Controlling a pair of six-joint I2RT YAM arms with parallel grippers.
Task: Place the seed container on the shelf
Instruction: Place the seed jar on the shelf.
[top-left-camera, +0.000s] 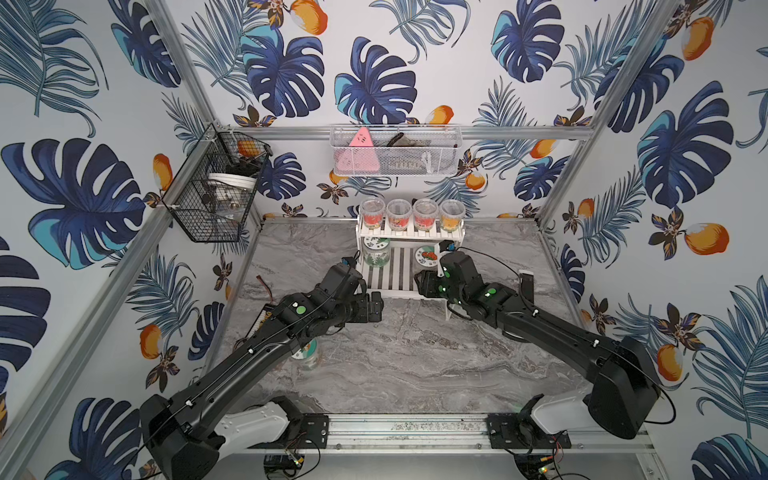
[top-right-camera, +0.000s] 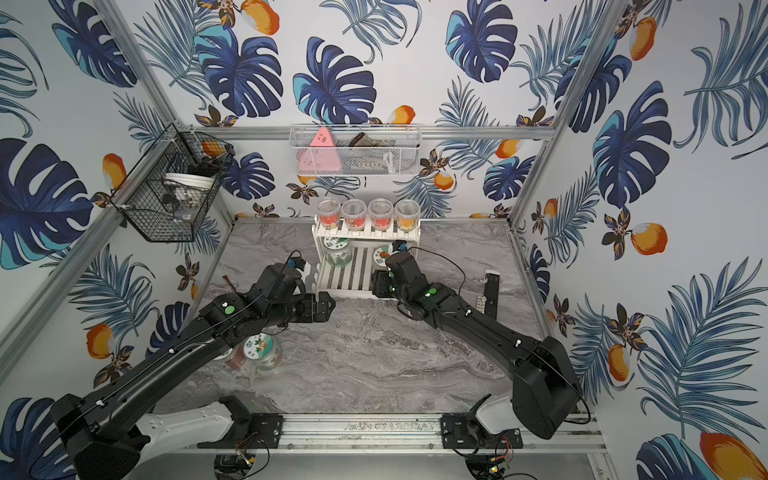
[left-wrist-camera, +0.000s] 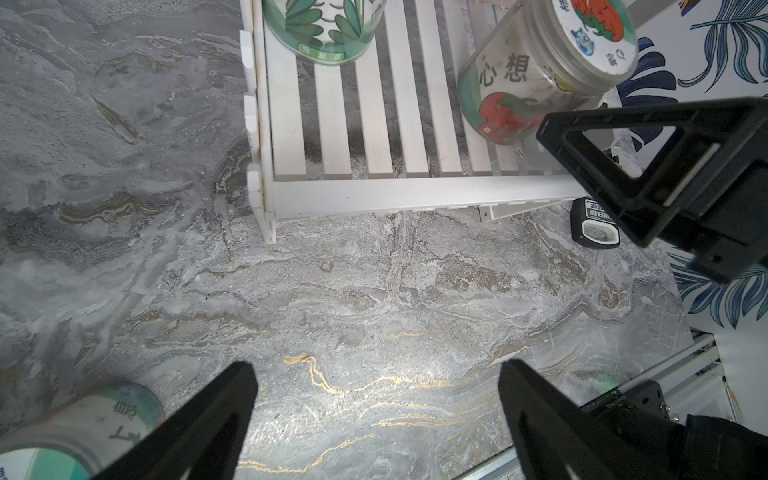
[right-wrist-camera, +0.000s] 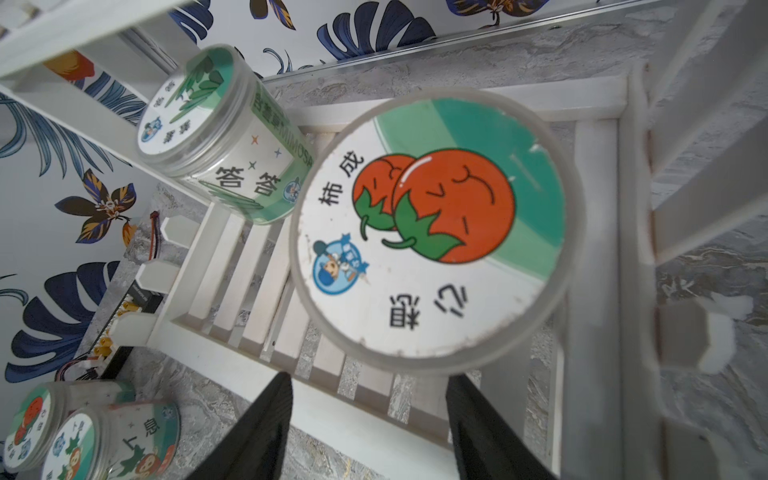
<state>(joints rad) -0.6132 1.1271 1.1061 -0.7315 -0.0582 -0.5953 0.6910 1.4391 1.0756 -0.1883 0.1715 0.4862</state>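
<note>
Marble tabletop (top-left-camera: 395, 353) carries the shelf (left-wrist-camera: 415, 195), over whose lower tier the right gripper (right-wrist-camera: 370, 377) is closing, empty, in front of the tomato seed jar (right-wrist-camera: 432, 232) (left gripper (left-wrist-camera: 378, 365) gapes empty in front of the shelf); the jar stands upright on the slats (left-wrist-camera: 370, 124).

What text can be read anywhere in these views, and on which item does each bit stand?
"柿成" and "心想": lid of the tomato jar.
"心想": the tomato jar's side, in the left wrist view.
"含羞草MIMOSA" and "答答": side of the green jar.
"息": side of the table jar; the rest is cut off.
Black device: label too blurred to read.
Four clear cups: print too small to read.
</note>
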